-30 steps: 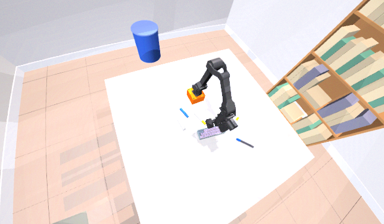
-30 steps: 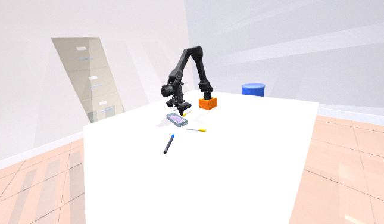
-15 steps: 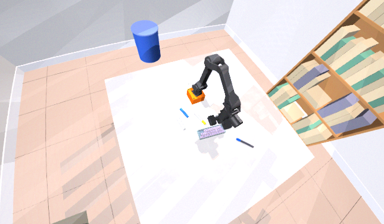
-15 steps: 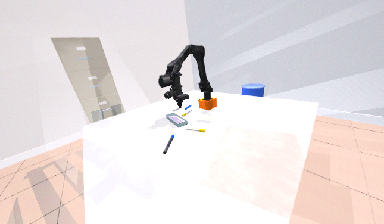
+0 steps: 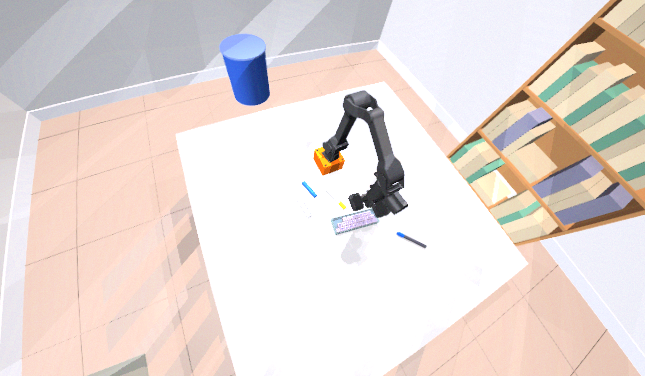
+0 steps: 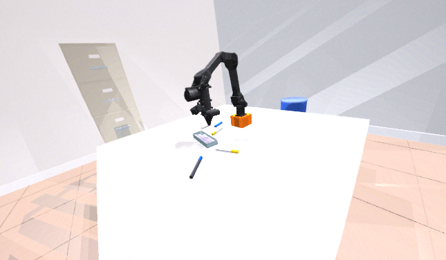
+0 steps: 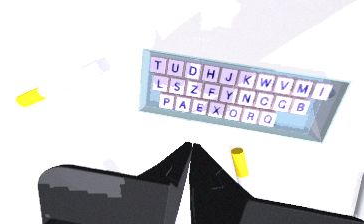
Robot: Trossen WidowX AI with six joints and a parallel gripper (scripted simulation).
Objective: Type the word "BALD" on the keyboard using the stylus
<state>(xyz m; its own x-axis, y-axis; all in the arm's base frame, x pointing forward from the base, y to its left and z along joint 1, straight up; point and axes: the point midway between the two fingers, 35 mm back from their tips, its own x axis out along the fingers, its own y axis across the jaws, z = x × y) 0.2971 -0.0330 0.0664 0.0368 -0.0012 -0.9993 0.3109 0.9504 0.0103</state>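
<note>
Observed: the end effector [image 5: 369,202] [image 6: 209,124] [image 7: 191,148] is suspended above the worktop [image 5: 298,280] [image 6: 234,207] [image 7: 13,165], beside the keyboard [image 5: 355,221] [image 6: 205,139] [image 7: 228,95]. Its fingertips are pressed together, pinching nothing.

Stylus location: lying on the worktop, ungripped. Candidates include a dark pen with a blue end [image 5: 411,240] [image 6: 196,167] and a yellow-ended pen [image 5: 342,205] [image 6: 214,133] [image 7: 239,162] close to the keyboard. Which is meant cannot be determined.

Principal risk: if the descent continues in this state, keys would be struck by bare fingertips, breaching the instruction to keep hold of the stylus. Cause: no secured grip.

Secondary risks: lowering closed fingers onto a round barrel would probably roll it. The keys are small and closely packed; the A key [image 7: 182,104] sits between P and E, so slight misalignment could enter a wrong letter. Off-centre force might also shift the keyboard. Whether any letter is entered cannot be confirmed.
</note>
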